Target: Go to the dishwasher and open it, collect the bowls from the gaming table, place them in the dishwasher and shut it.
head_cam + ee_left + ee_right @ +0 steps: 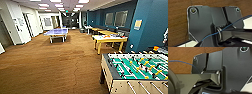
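Beyond foosball table (136, 71), driving twd gaming table (110, 38) w/ bowls; needs closer approach; cannot tell grippers' state

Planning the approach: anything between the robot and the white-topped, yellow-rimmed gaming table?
The green-field table-football table stands near right, beside the direct line. Beyond it, open brown carpet leads to the white-topped, yellow-rimmed gaming table. The blue ping-pong table stands farther left, out of the way.

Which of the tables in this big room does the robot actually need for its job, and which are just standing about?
Needed for the job:
- the white-topped rectangular gaming table with yellow rim and legs, with small colourful items on it

Just standing about:
- the green-field table-football table with rods
- the blue table-tennis table
- the plain yellow-wood tables further back
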